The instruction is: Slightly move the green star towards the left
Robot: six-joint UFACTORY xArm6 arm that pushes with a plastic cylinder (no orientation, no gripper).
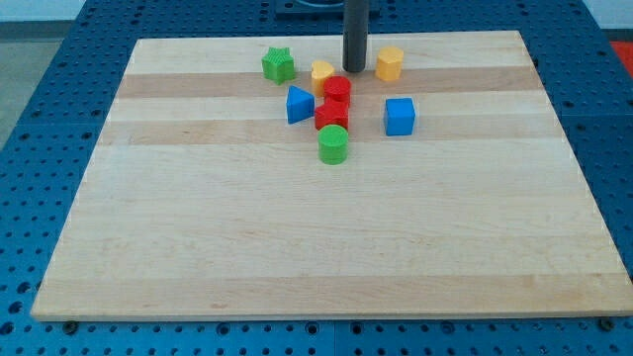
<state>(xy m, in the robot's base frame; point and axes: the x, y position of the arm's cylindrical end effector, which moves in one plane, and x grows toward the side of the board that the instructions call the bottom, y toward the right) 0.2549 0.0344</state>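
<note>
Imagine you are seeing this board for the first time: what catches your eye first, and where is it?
First, the bright cluster of blocks near the view's top centre: two red blocks, a blue block, a green cylinder, a blue cube. The dark rod stands behind it, my tip between two yellow blocks. The green star sits apart, upper left.

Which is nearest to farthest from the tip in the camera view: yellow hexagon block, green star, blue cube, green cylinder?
From my tip:
1. Yellow hexagon block, just to the view's right of the tip.
2. Blue cube, lower right of the tip.
3. Green star at the view's left and green cylinder toward the view's bottom: too close to call.
</note>
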